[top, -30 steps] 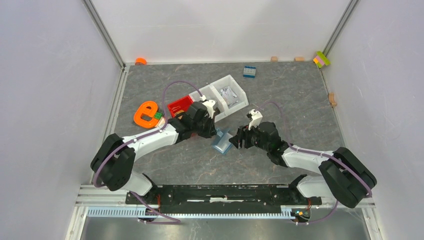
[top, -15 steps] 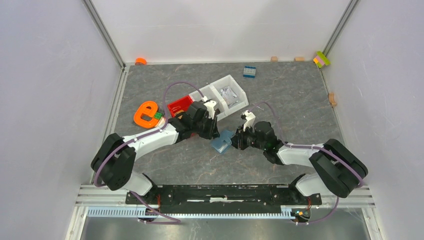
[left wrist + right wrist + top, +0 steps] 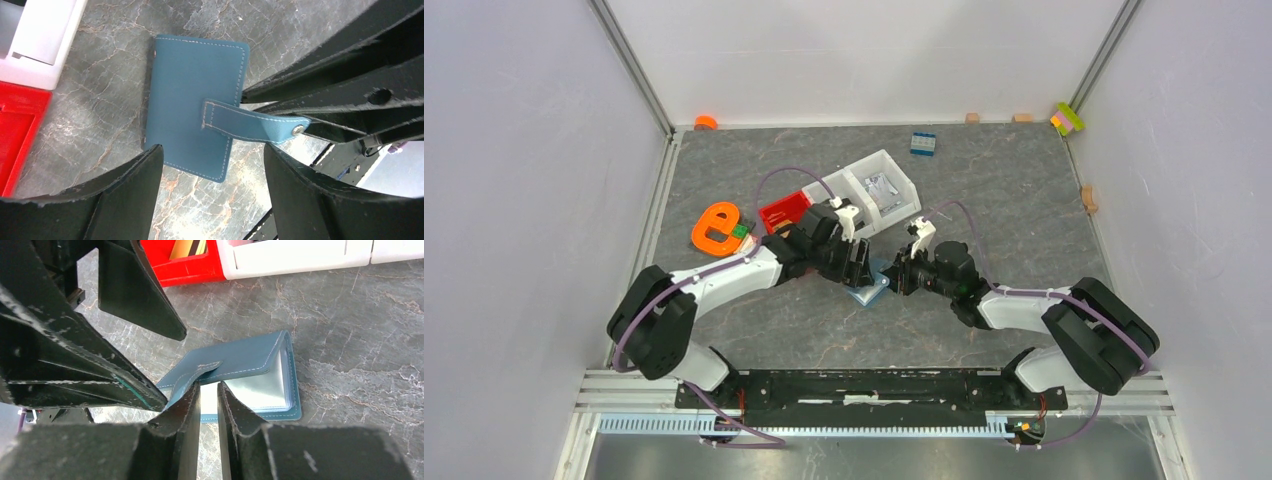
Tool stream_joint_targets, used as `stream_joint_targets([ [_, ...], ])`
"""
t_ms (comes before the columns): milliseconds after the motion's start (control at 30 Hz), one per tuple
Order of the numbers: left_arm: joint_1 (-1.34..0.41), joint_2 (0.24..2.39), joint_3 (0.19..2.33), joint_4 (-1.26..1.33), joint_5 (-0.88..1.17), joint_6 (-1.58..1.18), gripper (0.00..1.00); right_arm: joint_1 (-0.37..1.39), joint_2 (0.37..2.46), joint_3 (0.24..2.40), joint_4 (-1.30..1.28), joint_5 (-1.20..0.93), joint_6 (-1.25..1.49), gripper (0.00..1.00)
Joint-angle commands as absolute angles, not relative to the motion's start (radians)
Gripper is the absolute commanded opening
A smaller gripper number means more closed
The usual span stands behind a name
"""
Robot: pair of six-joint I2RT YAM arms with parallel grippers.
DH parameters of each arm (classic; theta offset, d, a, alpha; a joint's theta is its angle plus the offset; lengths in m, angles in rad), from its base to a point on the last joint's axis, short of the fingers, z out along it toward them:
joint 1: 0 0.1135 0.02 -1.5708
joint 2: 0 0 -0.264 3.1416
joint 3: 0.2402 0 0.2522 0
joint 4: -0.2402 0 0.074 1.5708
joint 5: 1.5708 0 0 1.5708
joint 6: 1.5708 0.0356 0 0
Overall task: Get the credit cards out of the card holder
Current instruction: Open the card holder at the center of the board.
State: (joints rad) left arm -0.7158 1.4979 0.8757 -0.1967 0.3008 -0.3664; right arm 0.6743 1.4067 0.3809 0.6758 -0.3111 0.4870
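The teal card holder (image 3: pixel 867 292) lies on the grey table between both grippers. In the left wrist view the card holder (image 3: pixel 195 85) shows its outer face, with its strap (image 3: pixel 250 122) stretched right along the right gripper's fingers (image 3: pixel 325 75). My left gripper (image 3: pixel 212 150) hangs wide open over the holder's near end, holding nothing. In the right wrist view the card holder (image 3: pixel 240 357) has its cover lifted a little over a pale inside (image 3: pixel 260 390). My right gripper (image 3: pixel 207 387) pokes its tips under the cover edge; its jaws stand a narrow gap apart with nothing between. Gold cards with a black stripe show in the red bin.
White bins (image 3: pixel 879 190) and a red bin (image 3: pixel 784 210) stand just behind the left gripper. An orange object (image 3: pixel 716 228) lies to the left. A blue brick (image 3: pixel 922 142) and small blocks (image 3: pixel 1067 118) sit near the back wall.
The left gripper went from shut to wide open and shifted over the card holder. The right gripper narrowed its jaws and moved left to the holder's edge.
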Motion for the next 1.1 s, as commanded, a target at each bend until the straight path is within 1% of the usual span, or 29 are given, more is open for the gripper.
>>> stream_joint_targets([
  [0,-0.728,1.404,0.885,-0.213,0.278,-0.314,0.80,0.679,1.417,0.408,0.759,-0.320,0.510,0.23],
  [133,-0.751,1.400,0.894,-0.234,0.236,-0.284,0.81,0.680,1.424,0.413,0.771,-0.321,0.524,0.25],
  [467,-0.776,1.429,0.925,-0.299,0.171,-0.236,0.80,0.681,1.447,0.429,0.792,-0.316,0.562,0.25],
  [800,-0.781,1.522,0.974,-0.325,0.113,-0.230,0.67,0.681,1.454,0.434,0.805,-0.300,0.575,0.25],
  [833,-0.781,1.530,0.977,-0.325,0.112,-0.230,0.65,0.683,1.454,0.435,0.804,-0.300,0.575,0.25],
  [900,-0.781,1.542,0.983,-0.325,0.109,-0.230,0.58,0.683,1.449,0.434,0.799,-0.295,0.571,0.25],
  [1000,-0.781,1.551,0.979,-0.308,0.113,-0.235,0.40,0.683,1.424,0.430,0.779,-0.277,0.556,0.26],
  [1033,-0.781,1.555,0.977,-0.299,0.115,-0.237,0.32,0.682,1.410,0.428,0.765,-0.266,0.546,0.27],
  [1067,-0.781,1.558,0.978,-0.296,0.115,-0.240,0.27,0.682,1.397,0.426,0.748,-0.257,0.536,0.30],
])
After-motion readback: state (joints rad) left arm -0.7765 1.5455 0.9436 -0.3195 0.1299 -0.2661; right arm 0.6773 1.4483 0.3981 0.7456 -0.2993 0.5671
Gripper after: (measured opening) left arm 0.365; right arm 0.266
